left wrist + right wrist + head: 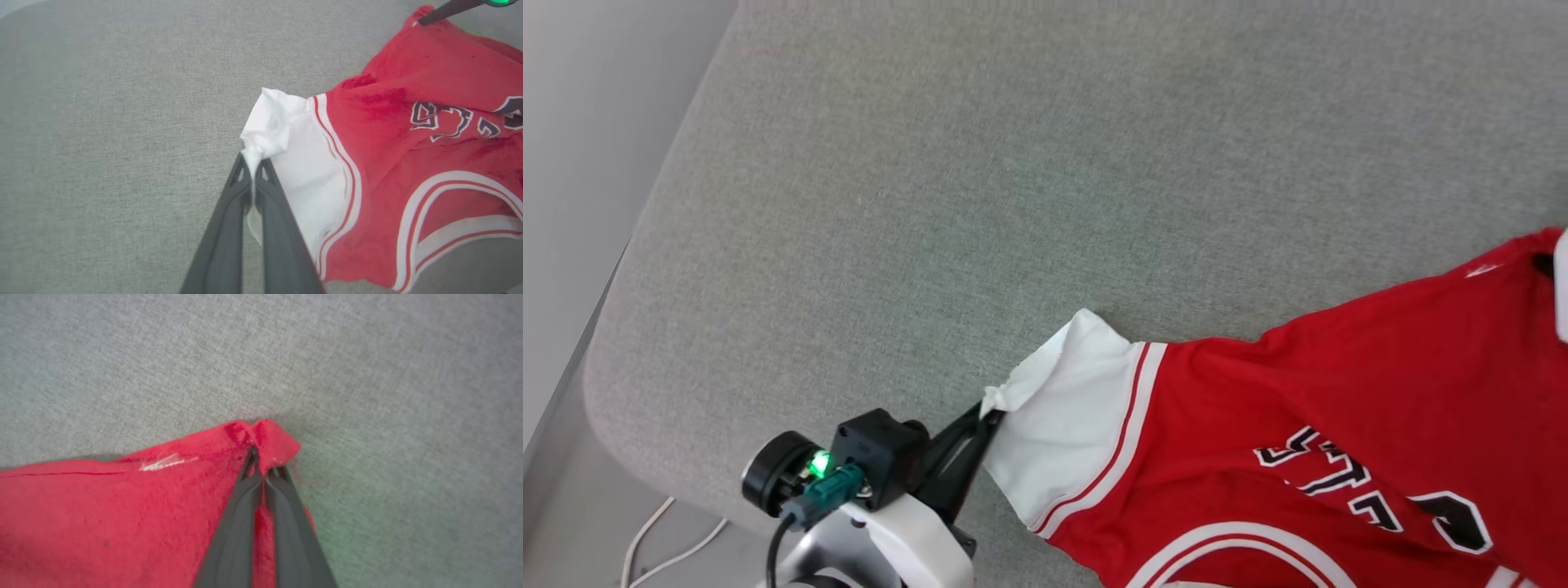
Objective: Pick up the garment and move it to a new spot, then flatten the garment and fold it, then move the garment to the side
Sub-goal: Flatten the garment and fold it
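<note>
Garment [1298, 408] cut off right; lettering [1339, 474] partly hidden.

Red garment [1339, 392] with white sleeve lies stretched across grey cushion [931, 204].

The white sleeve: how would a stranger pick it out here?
Start at the wide grey cushion. A red garment with black lettering lies at its right. The white sleeve juts from its left end, edged in red-white stripes, pinched by the left gripper.
</note>
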